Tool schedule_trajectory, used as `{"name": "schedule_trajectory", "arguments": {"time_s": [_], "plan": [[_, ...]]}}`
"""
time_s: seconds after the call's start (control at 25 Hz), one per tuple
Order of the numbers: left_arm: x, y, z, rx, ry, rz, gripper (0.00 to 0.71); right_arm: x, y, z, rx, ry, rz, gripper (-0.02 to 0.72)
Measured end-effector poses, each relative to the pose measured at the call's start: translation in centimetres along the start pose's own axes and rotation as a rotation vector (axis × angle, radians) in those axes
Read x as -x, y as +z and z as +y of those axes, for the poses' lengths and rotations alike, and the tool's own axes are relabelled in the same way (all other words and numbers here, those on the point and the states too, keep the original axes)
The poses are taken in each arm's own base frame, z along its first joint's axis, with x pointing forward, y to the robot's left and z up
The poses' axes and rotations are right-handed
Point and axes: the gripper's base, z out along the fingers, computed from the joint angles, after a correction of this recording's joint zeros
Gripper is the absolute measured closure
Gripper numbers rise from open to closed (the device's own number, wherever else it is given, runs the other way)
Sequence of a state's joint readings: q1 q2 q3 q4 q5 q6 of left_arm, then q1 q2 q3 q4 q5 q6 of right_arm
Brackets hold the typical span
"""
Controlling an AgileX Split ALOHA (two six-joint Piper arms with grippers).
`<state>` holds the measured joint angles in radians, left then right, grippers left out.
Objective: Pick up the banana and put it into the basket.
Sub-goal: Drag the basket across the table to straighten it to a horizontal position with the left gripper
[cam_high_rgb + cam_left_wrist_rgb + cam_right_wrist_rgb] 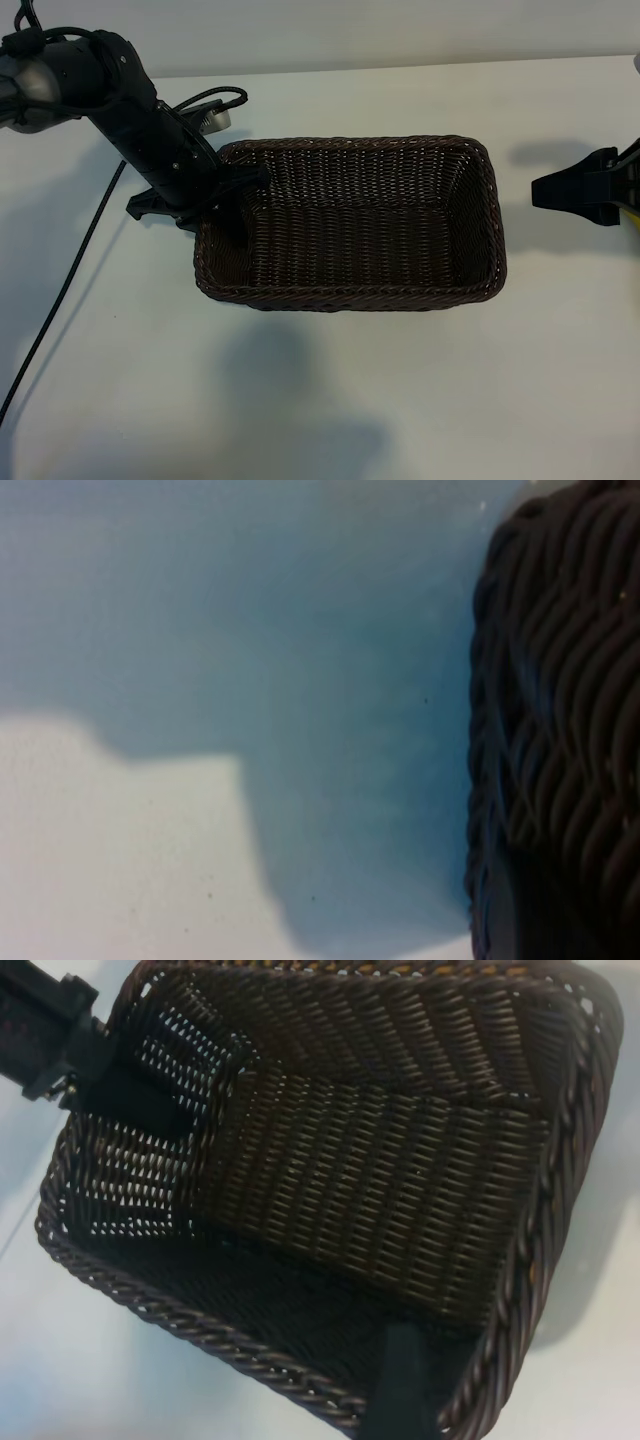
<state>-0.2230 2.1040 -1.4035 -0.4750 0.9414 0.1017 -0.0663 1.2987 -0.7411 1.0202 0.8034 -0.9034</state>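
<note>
The dark brown wicker basket (350, 298) stands in the middle of the white table and holds nothing. My left gripper (238, 196) is shut on its left wall, one finger inside and one outside; the left wrist view shows that wall (560, 730) up close and bare table beside it. My right gripper (536, 192) hovers to the right of the basket, pointing at it, open and with nothing between its fingers. One of its fingers (405, 1390) shows over the basket's rim (200, 1325). A yellow sliver (633, 218) under the right arm at the picture's edge may be the banana; I cannot tell.
The left arm (150, 130) reaches in from the back left, and a black cable (60, 300) runs down the table's left side. Bare white table (320, 400) lies in front of the basket and to its right.
</note>
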Motion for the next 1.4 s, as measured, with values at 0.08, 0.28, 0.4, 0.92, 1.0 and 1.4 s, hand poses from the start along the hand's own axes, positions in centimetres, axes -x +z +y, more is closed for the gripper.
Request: {"name": "schedule_trajectory", "arguments": {"time_s": [0.08, 0.28, 0.4, 0.92, 1.0, 1.4], "plan": [[0.0, 0.0, 0.0, 0.001, 0.0, -0.005, 0.553, 0.0, 0.0, 0.0, 0.0, 0.0, 0.0, 0.12], [0.2, 0.0, 0.0, 0.002, 0.0, -0.019, 0.55, 0.0, 0.0, 0.0, 0.0, 0.0, 0.0, 0.12], [0.1, 0.0, -0.1, -0.007, -0.005, -0.015, 0.461, 0.0, 0.0, 0.0, 0.0, 0.0, 0.0, 0.12], [-0.7, -0.2, -0.3, -0.024, -0.014, 0.074, 0.133, 0.0, 0.0, 0.0, 0.0, 0.001, 0.0, 0.12], [-0.7, -0.5, -0.3, -0.016, -0.008, 0.066, 0.134, 0.0, 0.0, 0.0, 0.0, 0.001, 0.0, 0.12], [-1.3, -3.8, -1.3, 0.012, 0.041, 0.015, 0.134, 0.0, 0.0, 0.0, 0.001, 0.001, 0.001, 0.12]]}}
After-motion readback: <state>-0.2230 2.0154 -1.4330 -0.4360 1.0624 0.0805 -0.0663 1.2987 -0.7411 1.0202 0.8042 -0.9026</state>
